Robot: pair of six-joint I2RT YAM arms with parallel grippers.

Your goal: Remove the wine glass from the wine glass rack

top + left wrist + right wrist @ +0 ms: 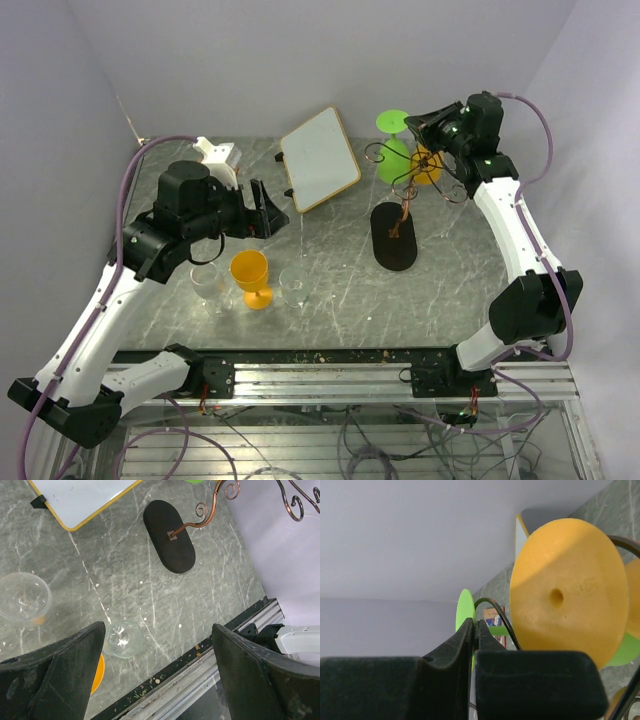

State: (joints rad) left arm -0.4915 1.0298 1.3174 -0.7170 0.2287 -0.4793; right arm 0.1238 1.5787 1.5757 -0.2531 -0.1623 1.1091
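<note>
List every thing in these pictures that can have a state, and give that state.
Rack: standing upright.
Green glass: hung upside down on rack.
Hung orange glass: upside down on rack.
Standing orange glass: upright, off rack.
Left clear glass: upright, empty.
Right clear glass: upright, empty.
Whiteboard: propped, tilted.
Left gripper: open.
Right gripper: shut.
</note>
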